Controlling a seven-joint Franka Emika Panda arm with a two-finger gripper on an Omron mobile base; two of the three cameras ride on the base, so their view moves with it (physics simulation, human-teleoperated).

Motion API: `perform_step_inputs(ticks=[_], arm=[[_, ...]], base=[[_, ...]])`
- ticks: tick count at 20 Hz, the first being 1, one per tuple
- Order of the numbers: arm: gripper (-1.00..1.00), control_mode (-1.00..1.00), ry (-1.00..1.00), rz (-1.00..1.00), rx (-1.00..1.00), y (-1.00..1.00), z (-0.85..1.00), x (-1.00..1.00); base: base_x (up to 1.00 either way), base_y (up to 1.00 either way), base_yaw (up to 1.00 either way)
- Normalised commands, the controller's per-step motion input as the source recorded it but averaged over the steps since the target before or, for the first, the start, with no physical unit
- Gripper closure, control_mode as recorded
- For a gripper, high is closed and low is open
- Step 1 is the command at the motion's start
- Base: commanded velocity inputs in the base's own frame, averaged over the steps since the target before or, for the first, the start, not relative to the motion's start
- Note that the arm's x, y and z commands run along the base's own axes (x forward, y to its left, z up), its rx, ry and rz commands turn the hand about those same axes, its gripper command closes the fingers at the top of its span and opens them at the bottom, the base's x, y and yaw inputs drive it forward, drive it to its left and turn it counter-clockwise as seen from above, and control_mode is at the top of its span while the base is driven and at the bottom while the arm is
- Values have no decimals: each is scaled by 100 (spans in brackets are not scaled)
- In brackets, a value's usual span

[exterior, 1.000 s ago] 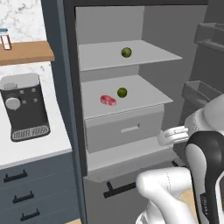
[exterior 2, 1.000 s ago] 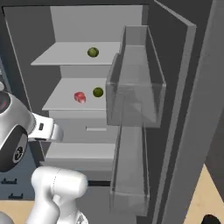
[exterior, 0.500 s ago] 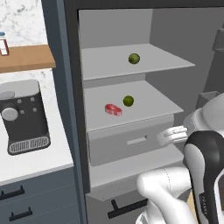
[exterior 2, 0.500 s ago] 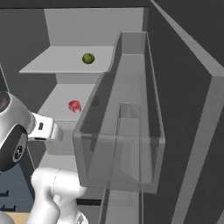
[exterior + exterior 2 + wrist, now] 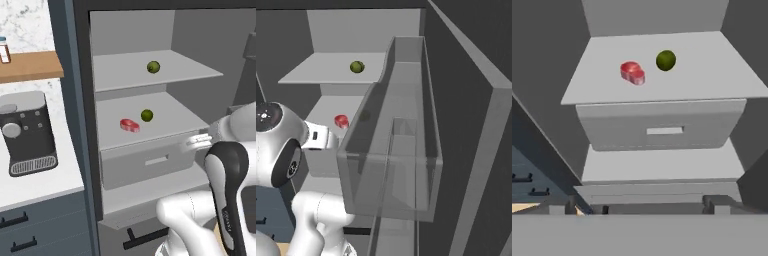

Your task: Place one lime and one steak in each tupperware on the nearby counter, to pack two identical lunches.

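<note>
Parked in front of the open fridge with the gripper [image 5: 639, 202] spread wide and holding nothing, probably ready to reach in. One lime [image 5: 153, 67] up on the top shelf. Another lime [image 5: 146, 115] just beside the steak [image 5: 129, 125], one shelf down.

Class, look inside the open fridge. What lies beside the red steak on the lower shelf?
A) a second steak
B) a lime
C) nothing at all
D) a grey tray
B: a lime sits just right of the steak on the lower shelf, above the drawer; the other lime is alone on the upper shelf.
</note>
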Motion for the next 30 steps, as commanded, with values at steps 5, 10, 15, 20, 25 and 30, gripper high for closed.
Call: perform_step_inputs(ticks=[5,10,15,20,25,30], arm=[[-100,-100,-36,0,0,2,72,23],[-100,-100,-20,-2,0,5,97,3],[-100,-100,2,-9,0,1,67,28],[-100,-100,3,-3,2,0,30,50],[-100,-100,3,0,1,0,2,67],[-100,-100,0,-2,0,0,0,81]], base=[[0,0,0],[0,0,0],[0,0,0],[0,0,0],[0,0,0],[0,0,0]])
